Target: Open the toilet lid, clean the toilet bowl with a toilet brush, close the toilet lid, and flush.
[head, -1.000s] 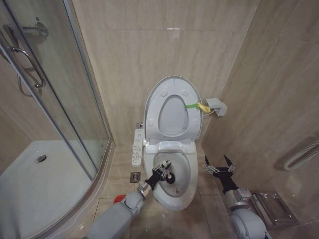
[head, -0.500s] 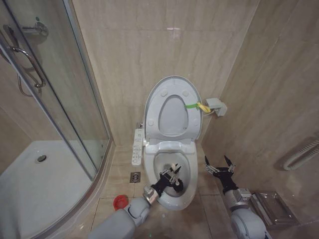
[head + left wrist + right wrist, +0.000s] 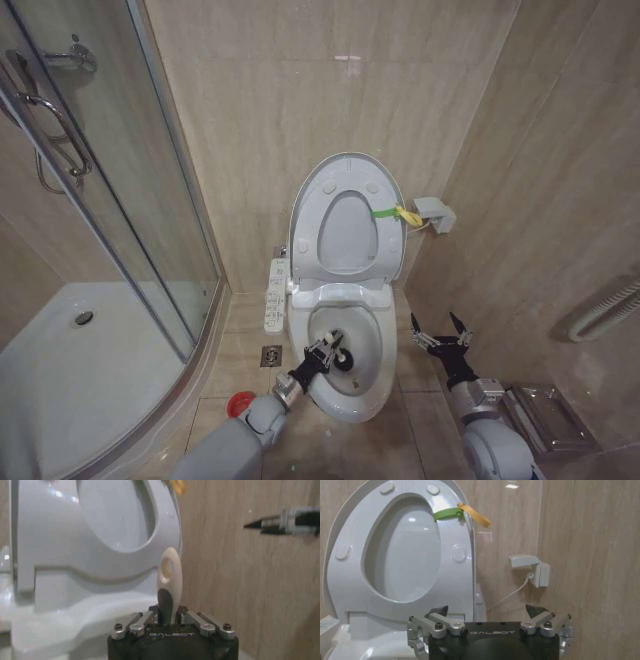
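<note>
At the lower centre of the head view, your left claw (image 3: 328, 350) reaches over the near-left rim of the toilet bowl (image 3: 372, 398) and is clamped on the toilet brush (image 3: 343, 357). The black bristle head sits inside the bowl, just right of the claw tips. In the left wrist view the pale handle (image 3: 169, 578), with its looped end, stands up between the closed fingers (image 3: 142, 619).

The toilet lid (image 3: 377, 183) is raised upright against the back wall at frame centre, the ring seat (image 3: 318, 225) lifted with it. The yellow-green strap (image 3: 396, 213) hangs at the lid's right edge.

Your right claw (image 3: 440, 330) hovers at lower right, just beside the bowl and not touching it, its fingers spread apart and holding nothing. A red cup holder (image 3: 237, 402) stands on the floor at lower left, near the left arm.
</note>
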Available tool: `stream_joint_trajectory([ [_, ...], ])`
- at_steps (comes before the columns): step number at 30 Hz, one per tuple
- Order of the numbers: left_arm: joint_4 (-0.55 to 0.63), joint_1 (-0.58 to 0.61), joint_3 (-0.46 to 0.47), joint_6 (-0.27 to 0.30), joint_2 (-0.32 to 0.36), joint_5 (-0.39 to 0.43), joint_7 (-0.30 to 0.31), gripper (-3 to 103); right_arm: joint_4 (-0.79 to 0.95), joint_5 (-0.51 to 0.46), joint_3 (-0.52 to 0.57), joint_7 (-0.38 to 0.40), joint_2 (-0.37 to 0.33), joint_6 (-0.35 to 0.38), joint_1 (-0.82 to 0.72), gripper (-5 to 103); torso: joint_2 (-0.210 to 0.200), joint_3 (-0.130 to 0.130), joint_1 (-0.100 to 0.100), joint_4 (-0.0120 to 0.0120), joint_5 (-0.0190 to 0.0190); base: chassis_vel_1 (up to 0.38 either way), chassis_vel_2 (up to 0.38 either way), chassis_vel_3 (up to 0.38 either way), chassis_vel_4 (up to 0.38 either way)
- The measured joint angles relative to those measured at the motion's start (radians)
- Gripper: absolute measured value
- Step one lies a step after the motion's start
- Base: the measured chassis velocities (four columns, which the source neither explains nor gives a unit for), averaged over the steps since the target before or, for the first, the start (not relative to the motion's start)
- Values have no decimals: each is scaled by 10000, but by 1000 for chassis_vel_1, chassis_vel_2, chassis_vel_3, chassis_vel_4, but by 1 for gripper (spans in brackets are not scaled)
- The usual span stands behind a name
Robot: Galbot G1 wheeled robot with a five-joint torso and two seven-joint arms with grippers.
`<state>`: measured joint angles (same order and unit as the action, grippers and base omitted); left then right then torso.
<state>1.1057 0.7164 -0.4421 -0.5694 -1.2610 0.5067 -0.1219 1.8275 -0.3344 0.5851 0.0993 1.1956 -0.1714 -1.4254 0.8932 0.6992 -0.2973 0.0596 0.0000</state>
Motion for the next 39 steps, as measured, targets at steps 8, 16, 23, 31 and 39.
stream_joint_trajectory([
  [8, 1321, 348, -369, 272, 295, 72, 233, 19, 0, 0, 0, 0, 0, 0, 0, 100, 0, 0, 1, 0, -1, 0, 0, 0, 0],
  [16, -36, 187, -55, 65, 11, -77, -19, 19, 0, 0, 0, 0, 0, 0, 0, 100, 0, 0, 1, -1, -2, 0, 0, 0, 0],
  [23, 197, 141, 80, -26, 162, -69, -16, 19, 0, 0, 0, 0, 0, 0, 0, 100, 0, 0, 0, -1, 1, 0, 0, 0, 0],
  [31, -81, 117, 202, -128, 144, -639, -134, 19, 0, 0, 1, 0, 0, 0, 0, 100, 0, 0, 1, 0, -2, 0, 0, 0, 0],
  [39, -1980, -562, 774, -693, -203, -775, -475, 19, 0, 0, 0, 0, 0, 0, 0, 100, 0, 0, 0, -2, 0, 0, 0, 0, 0],
])
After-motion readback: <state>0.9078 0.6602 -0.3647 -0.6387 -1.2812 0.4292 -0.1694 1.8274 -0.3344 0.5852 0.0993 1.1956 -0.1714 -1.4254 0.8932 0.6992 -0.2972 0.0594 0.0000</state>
